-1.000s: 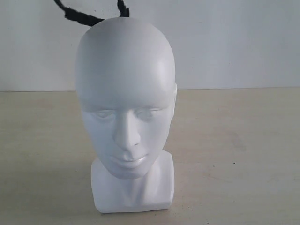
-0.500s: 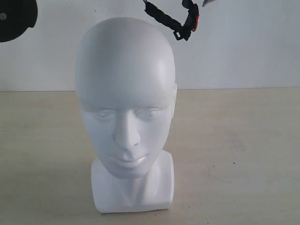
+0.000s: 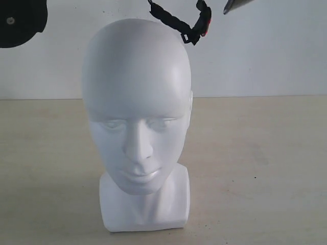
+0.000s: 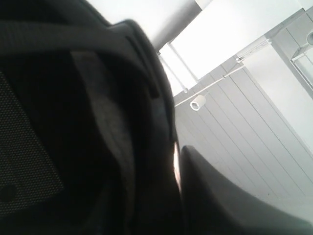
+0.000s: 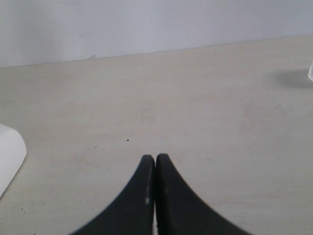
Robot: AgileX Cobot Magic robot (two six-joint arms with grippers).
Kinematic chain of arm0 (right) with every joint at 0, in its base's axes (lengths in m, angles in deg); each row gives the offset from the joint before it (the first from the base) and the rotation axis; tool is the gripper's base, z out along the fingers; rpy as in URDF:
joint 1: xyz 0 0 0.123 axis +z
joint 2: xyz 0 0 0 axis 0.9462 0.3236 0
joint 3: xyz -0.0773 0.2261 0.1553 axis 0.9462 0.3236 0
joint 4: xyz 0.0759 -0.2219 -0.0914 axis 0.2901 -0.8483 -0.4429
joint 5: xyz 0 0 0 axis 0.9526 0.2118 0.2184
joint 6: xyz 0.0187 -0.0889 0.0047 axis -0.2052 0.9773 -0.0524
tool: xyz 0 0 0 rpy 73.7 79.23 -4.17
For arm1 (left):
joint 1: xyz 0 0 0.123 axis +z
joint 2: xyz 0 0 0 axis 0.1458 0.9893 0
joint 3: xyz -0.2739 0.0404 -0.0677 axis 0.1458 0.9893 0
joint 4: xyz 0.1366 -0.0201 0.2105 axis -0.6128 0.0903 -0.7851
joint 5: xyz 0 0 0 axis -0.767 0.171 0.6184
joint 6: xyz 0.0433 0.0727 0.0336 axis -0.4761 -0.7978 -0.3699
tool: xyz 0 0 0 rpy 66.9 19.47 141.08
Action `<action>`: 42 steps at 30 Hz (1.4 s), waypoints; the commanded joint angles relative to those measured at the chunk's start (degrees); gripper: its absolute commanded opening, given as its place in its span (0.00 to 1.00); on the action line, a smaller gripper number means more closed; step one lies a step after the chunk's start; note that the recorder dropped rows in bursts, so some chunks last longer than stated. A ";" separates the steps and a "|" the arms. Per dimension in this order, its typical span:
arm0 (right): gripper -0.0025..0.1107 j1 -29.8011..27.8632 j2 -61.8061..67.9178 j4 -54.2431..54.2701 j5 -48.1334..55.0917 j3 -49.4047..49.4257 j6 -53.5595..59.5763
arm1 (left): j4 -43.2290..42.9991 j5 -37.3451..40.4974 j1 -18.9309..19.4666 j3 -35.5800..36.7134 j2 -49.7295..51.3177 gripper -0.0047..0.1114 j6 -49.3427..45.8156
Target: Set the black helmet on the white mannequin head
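Observation:
The white mannequin head (image 3: 137, 109) stands upright in the middle of the table, facing the exterior camera, bare on top. The black helmet is held above the frame's top edge: a rounded piece of its shell (image 3: 19, 23) shows at the top left, and its chin straps (image 3: 171, 19) with the red buckle (image 3: 206, 28) dangle just above the crown, to the right. In the left wrist view the helmet's dark padded lining (image 4: 83, 137) fills the left part of the picture, and my left gripper (image 4: 178, 159) is shut on its rim, one finger (image 4: 220, 200) showing. My right gripper (image 5: 155, 159) is shut and empty over the table.
A dark grey edge (image 3: 237, 5) pokes in at the top right of the exterior view; I cannot tell what it is. A corner of the mannequin's white base (image 5: 10, 152) lies beside my right gripper. A plain wall backs the beige table (image 3: 265, 168).
The straps swung from behind the crown's left to its upper right, then dipped slightly. The shell piece at the top left and the grey edge at the top right came into view.

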 commanded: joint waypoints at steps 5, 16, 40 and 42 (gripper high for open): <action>0.02 -0.05 -0.29 0.04 -0.38 -0.06 0.10 | 3.50 -5.50 1.29 4.61 -2.54 0.08 -3.27; 0.02 -0.05 -0.29 0.04 -0.38 -0.06 0.10 | 2.91 -5.50 4.17 10.29 -5.63 0.08 -4.66; 0.02 -0.05 -0.29 0.04 -0.38 -0.06 0.10 | 4.36 -5.50 4.17 18.85 -6.77 0.08 -5.87; 0.02 -0.05 -0.29 0.04 -0.38 -0.06 0.10 | 4.45 -5.50 4.31 19.19 -7.86 0.08 -7.36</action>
